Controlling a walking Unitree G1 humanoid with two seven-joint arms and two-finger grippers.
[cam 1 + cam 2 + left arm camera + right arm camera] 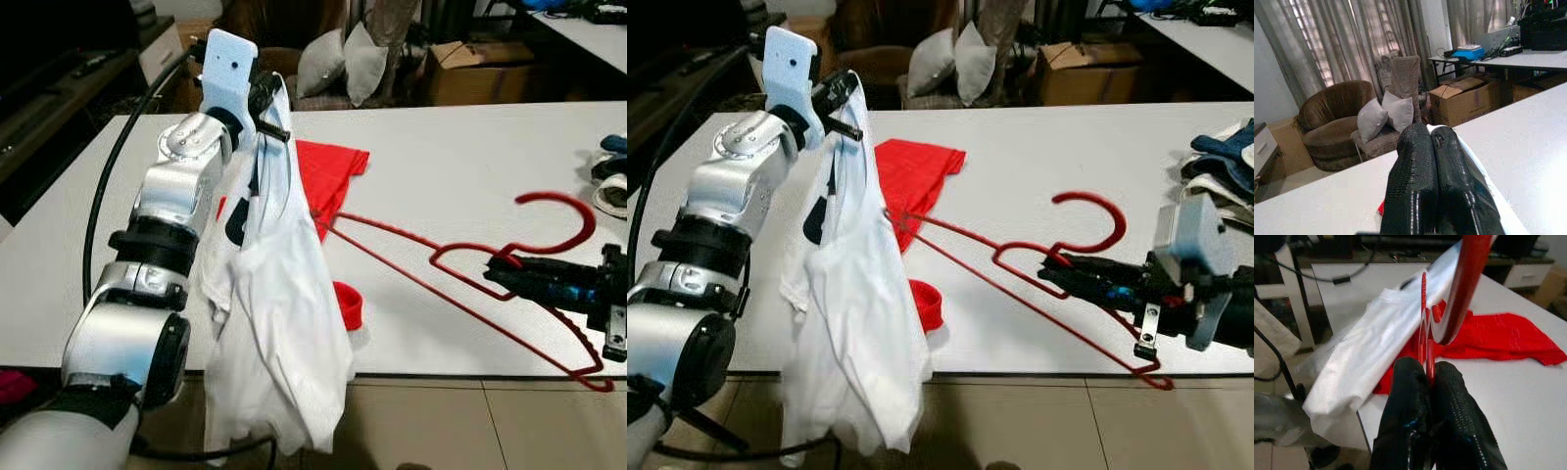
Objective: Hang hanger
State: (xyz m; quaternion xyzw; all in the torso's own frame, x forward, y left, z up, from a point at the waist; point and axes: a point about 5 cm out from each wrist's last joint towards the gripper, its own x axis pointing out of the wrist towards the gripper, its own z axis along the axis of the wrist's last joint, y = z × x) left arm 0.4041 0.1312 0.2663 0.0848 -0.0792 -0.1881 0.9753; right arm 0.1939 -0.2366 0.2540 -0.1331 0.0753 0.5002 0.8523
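Fabric and wire are kept apart in two separate grips, which reads as preparation for dressing the hanger. The white T-shirt (269, 323) is pinched near its top edge by the left gripper (272, 116), whose fingers (1442, 186) are pressed together on the cloth and raised at about ten o'clock in the head views, so that the garment hangs free over the near table edge and its opening can be reached. The red wire hanger (1038, 269) is clamped at the twisted neck below its hook by the right gripper (1068, 277), at roughly four o'clock; the fingers (1405, 421) are closed on the wire. The hanger is held low and upright above the white table (460, 166), hook upwards, and its far shoulder is pointed towards nine o'clock, where it reaches the shirt; this is judged a lead-in for threading that shoulder into the garment, a step not yet done. Whether the tip is already inside the cloth cannot be told.

A red garment (328, 171) is left lying on the table behind the shirt. A cardboard box (470, 69) is seen on the floor beyond the table at one o'clock, flaps open, contents not visible. Folded clothes (1225, 162) are stacked at the table's three o'clock edge.
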